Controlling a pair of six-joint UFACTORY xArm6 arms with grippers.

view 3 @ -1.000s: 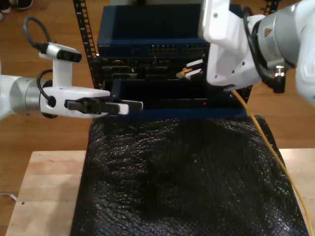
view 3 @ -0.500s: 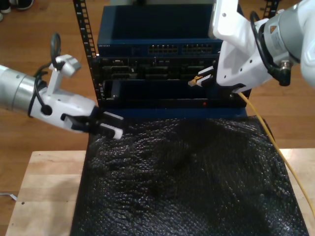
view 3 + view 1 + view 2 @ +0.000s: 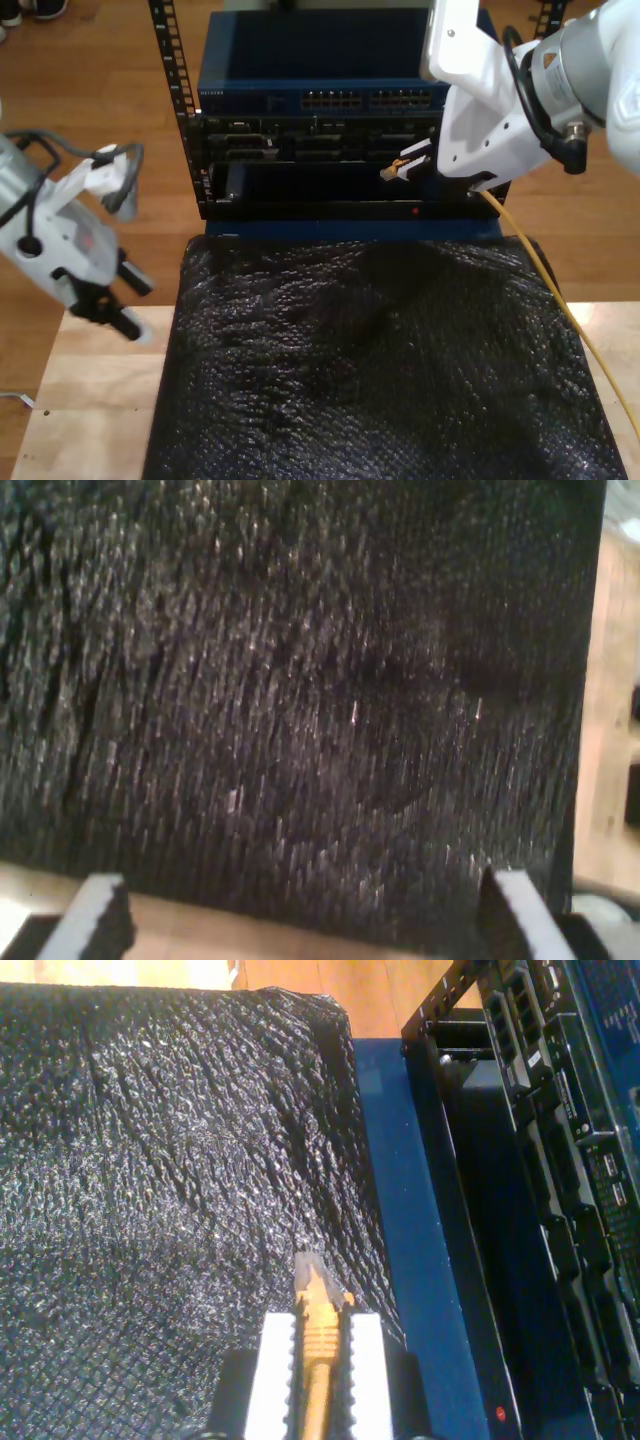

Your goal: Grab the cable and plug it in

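My second hand (image 3: pixel 320 1345) is clamped on the cable (image 3: pixel 560 300) just behind its clear plug (image 3: pixel 312 1278), held before the rack (image 3: pixel 320 110); my first hand (image 3: pixel 300 920) is spread wide with nothing in it over the black mat (image 3: pixel 370 370) on the counter (image 3: pixel 90 400)

Dim, soft indoor light — glints speckle the black mat (image 3: pixel 370 370), and both wrist views are soft and grainy.

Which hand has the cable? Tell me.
My second hand, at the exterior view's right in front of the rack, is shut on the cable, plug sticking out. My first hand, by the black mat, is open with nothing between its fingers.
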